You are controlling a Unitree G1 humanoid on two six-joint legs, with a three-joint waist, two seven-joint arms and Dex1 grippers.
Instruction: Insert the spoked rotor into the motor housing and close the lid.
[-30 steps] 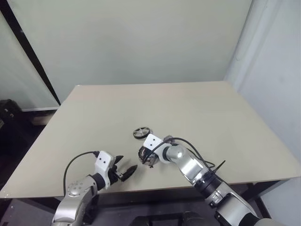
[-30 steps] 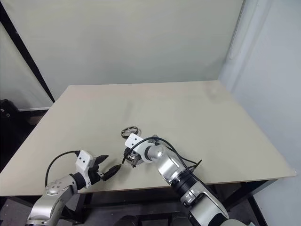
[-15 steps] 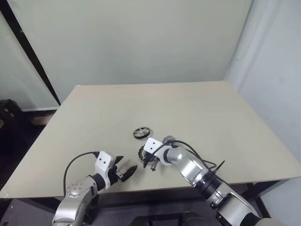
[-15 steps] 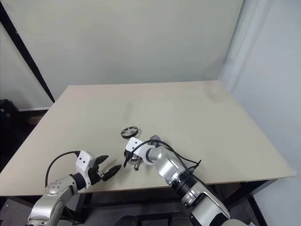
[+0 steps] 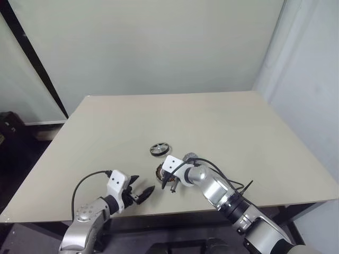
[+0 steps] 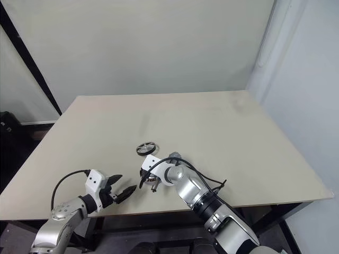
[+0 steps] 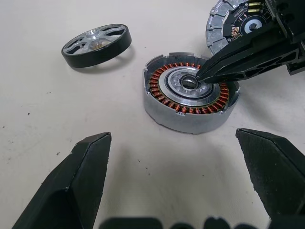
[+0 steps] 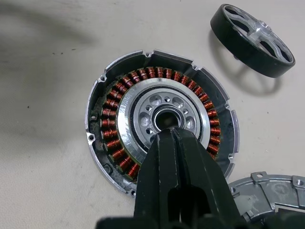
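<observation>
The motor housing lies flat on the table, its copper windings ringing a silvery centre. My right gripper is shut, with its tips resting at the housing's central hole and nothing held. Beside the housing's rim the lid lies open, inner face up. The spoked rotor, a dark ring with silver spokes, sits on the table a little beyond the housing, apart from it. Nearer the table's front edge, my left gripper stands open and empty, pointing towards the housing.
The beige table holds only these parts. A black cable loops along the right arm. The table's front edge runs just below both grippers.
</observation>
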